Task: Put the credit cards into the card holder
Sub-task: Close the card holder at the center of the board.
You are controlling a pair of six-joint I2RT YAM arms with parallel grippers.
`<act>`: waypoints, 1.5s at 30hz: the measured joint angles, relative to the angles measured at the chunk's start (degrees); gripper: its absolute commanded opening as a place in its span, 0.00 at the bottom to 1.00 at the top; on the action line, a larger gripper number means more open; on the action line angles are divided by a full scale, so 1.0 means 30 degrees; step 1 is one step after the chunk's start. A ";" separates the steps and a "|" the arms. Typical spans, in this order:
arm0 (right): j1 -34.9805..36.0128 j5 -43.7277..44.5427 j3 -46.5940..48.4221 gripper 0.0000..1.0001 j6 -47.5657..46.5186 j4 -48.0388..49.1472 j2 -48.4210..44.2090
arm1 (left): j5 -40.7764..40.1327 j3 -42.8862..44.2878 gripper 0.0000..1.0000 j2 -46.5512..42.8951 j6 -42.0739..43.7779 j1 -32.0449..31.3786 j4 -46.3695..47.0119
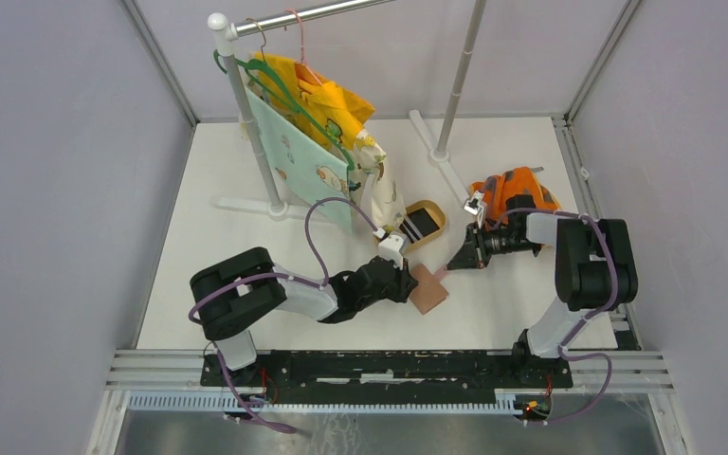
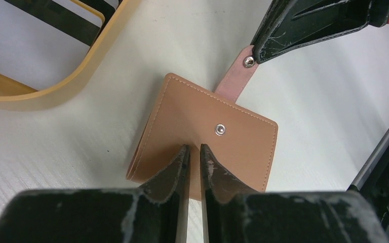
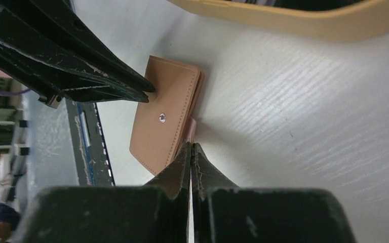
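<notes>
The card holder (image 1: 428,287) is lying folded shut on the white table (image 1: 493,303) between the two arms. The left gripper (image 2: 192,148) is resting on its top face, fingers nearly together with the leather under them. The right gripper (image 3: 191,146) is pressing its fingers tight together on the pink strap tab (image 2: 235,78) (the snap end, sticking out past the flap), and the credit cards (image 1: 421,224) are sitting in the tan dish (image 2: 88,71) just behind the holder, apart from both grippers.
</notes>
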 measured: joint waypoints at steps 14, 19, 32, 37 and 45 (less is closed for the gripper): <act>0.5639 0.4692 -0.0044 0.00 -0.1443 0.0707 -0.4444 | 0.0532 0.0007 0.11 0.0029 -0.0015 0.0000 -0.0015; 0.6739 0.6331 -0.0386 0.00 -0.1894 0.0903 -0.4925 | 0.0845 0.0000 0.09 0.0029 -0.0029 0.0000 0.0015; 0.8830 0.8947 -0.0736 0.00 -0.2907 0.1158 -0.5238 | 0.1362 -0.0291 0.08 0.0029 -0.0066 0.0000 0.0554; 0.9151 0.9406 -0.0823 0.00 -0.3002 0.1253 -0.5472 | 0.1406 -0.0393 0.07 0.0029 -0.0073 0.0000 0.0699; 0.9340 0.9821 -0.0838 0.00 -0.2973 0.1370 -0.5668 | 0.1406 -0.0503 0.07 0.0029 -0.0087 -0.0022 0.0852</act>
